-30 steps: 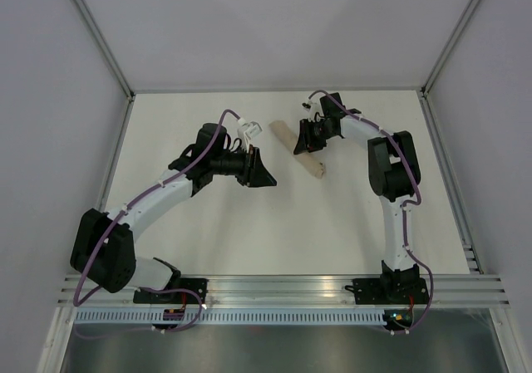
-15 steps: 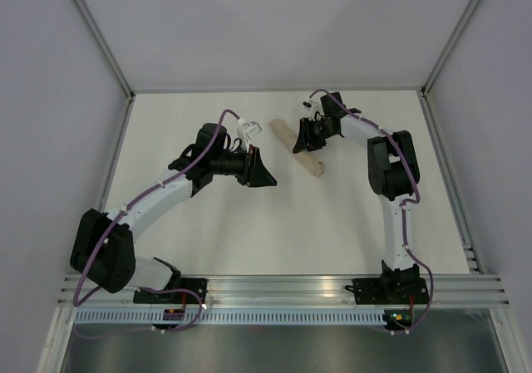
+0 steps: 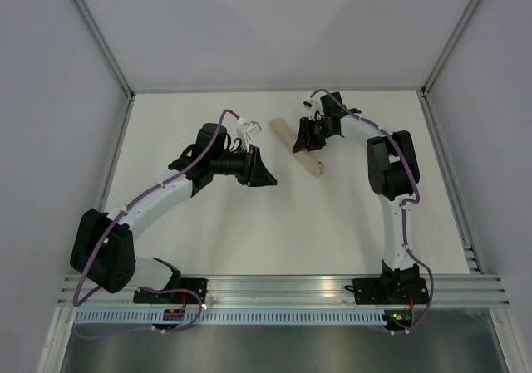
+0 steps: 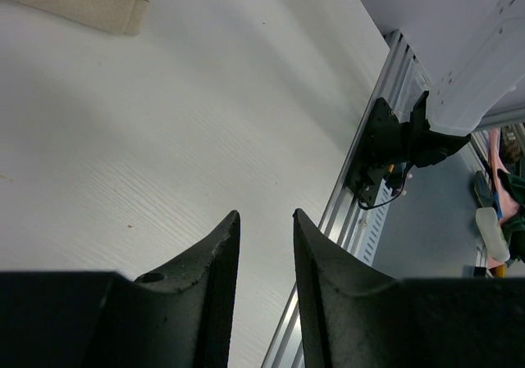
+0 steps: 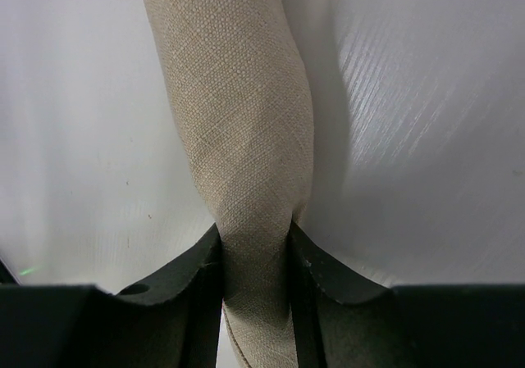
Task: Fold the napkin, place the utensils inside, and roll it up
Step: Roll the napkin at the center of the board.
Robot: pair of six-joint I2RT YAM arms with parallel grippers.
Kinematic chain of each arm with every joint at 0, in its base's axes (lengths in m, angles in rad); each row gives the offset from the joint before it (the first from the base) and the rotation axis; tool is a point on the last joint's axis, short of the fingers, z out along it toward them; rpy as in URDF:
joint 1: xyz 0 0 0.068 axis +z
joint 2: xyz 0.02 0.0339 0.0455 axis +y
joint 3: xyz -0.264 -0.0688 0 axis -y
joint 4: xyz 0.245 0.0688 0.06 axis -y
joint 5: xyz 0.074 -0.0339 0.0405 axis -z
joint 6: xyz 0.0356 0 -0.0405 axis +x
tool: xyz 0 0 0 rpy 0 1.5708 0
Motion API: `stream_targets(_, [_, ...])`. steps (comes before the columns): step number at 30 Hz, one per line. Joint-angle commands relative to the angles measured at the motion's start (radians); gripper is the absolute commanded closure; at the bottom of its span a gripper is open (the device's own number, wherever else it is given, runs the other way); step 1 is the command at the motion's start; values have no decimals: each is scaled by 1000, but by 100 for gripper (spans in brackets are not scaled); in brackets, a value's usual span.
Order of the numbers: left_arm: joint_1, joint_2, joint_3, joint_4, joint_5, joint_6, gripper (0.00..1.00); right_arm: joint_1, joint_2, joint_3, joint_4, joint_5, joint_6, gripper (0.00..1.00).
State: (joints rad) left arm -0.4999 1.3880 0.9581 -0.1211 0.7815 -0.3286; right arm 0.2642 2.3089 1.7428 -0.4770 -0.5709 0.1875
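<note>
Napkin (image 3: 316, 167) first: it is rolled into a slim tan cylinder and lies flat on the table (image 3: 208, 240), a little toward 1 o'clock from the table's middle in my overhead view. Its long axis runs from 11 o'clock at the far end to 5 o'clock at the near end.

My right gripper (image 3: 302, 144) sits over the middle of the roll, reaching in from the 3 o'clock side. Through the right wrist camera I see the cloth passing between the two dark fingers (image 5: 193, 265). Both inner faces press against the weave, and the roll looks slightly waisted where they meet it. I read that as a narrow grip closed on the napkin. From the fingers the roll runs up toward 12 o'clock of that picture, lying on the white surface.

My left gripper (image 3: 264, 176) is apart from the roll, at about 9 o'clock from its near end, with its nose pointing toward 4 o'clock. In the left wrist camera its fingers (image 4: 217, 253) stand a narrow gap apart, with only bare table showing between them, so it holds nothing. One end of the napkin shows at 11 o'clock in that picture, well clear of the fingertips. The metal rail (image 4: 353, 212) at the table's near edge crosses at 3 o'clock.
</note>
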Motion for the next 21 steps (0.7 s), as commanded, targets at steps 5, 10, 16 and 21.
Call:
stream_targets(5, [-3,54,24,87,-175,-119,62,3,115,-32,6,117,95,52])
stream_targets(10, [-3,157,54,199,-284,-223,62,3,90,-100,84,52,188,51])
stream_targets(16, [-3,401,215,296,-415,-317,63,3,93,-92,80,28,190,51])
stream_targets(21, [0,558,365,256,-614,-362,63,4,93,-95,115,-9,239,50])
